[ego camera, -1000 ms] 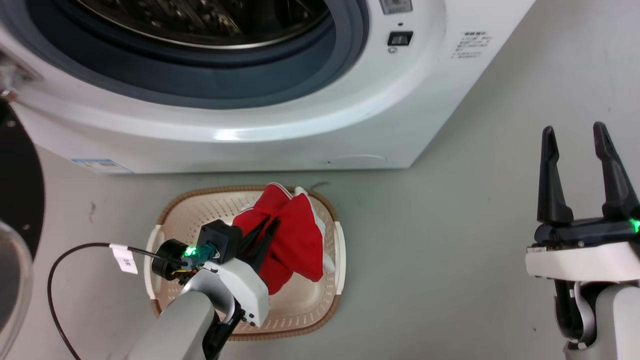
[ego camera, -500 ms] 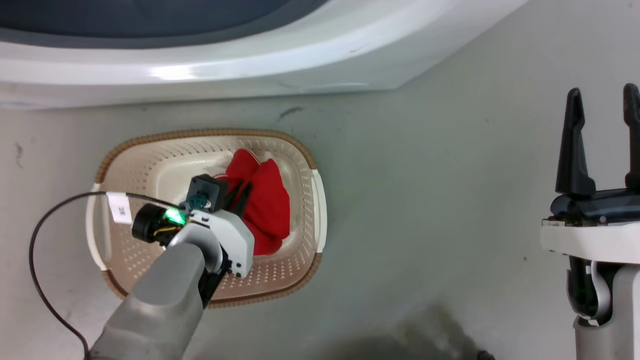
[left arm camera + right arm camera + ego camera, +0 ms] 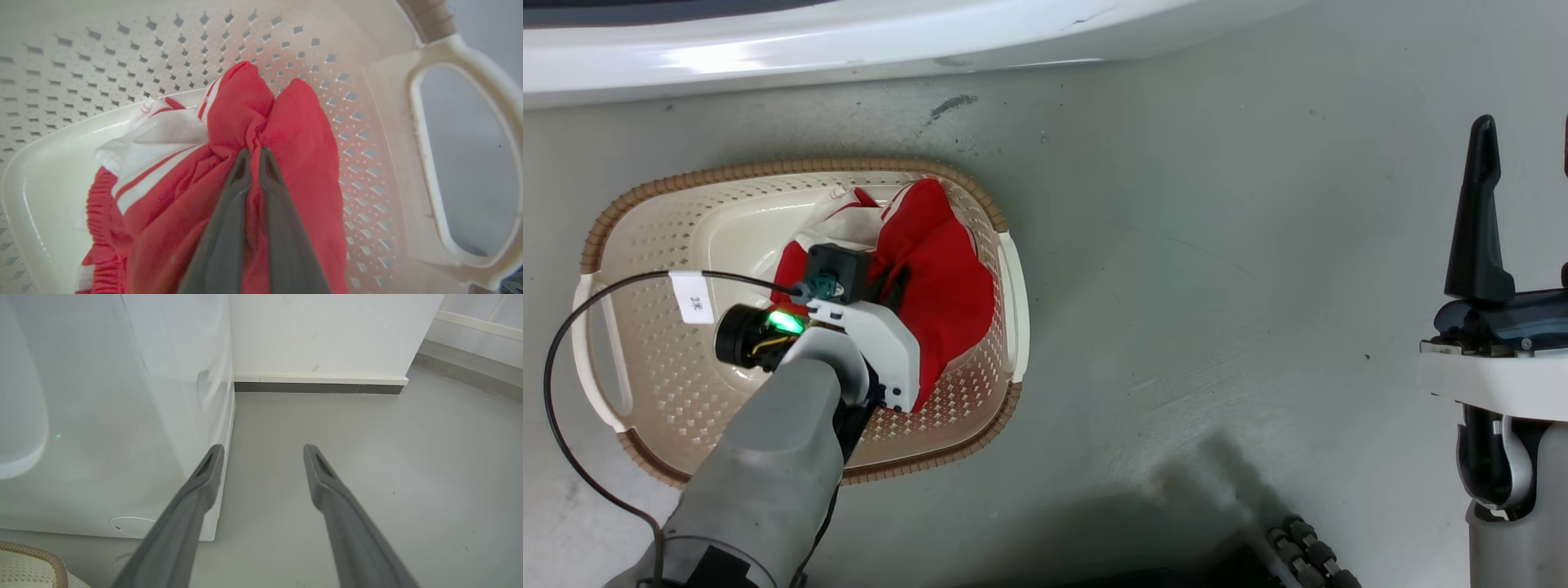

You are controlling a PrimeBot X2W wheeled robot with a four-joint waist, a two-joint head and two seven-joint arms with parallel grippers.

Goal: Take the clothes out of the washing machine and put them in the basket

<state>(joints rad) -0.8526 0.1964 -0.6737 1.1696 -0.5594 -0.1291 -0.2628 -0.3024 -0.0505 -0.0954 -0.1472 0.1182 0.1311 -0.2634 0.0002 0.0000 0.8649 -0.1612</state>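
The red clothes (image 3: 947, 278) with white striped trim lie inside the cream basket (image 3: 645, 327), towards its right side. My left gripper (image 3: 254, 153) reaches down into the basket and is shut on a bunched fold of the clothes (image 3: 294, 134), which rest on the basket's floor. The basket's perforated wall (image 3: 122, 53) and a side handle (image 3: 470, 134) show close up in the left wrist view. The white washing machine (image 3: 849, 41) stands just beyond the basket; its front panel (image 3: 122, 416) fills the left of the right wrist view. My right gripper (image 3: 263, 451) hangs open over bare floor at the right.
The grey floor (image 3: 1217, 286) spreads to the right of the basket. A black cable with a white tag (image 3: 693, 296) loops over the basket's left part. A wall with a dark skirting (image 3: 318, 388) stands behind the machine. Dark robot base parts (image 3: 1307, 547) show at the bottom edge.
The head camera has tilted down, so the washer's porthole has left the picture. My left gripper has lowered the clothes from above the rim down into the basket. The right gripper stays open.
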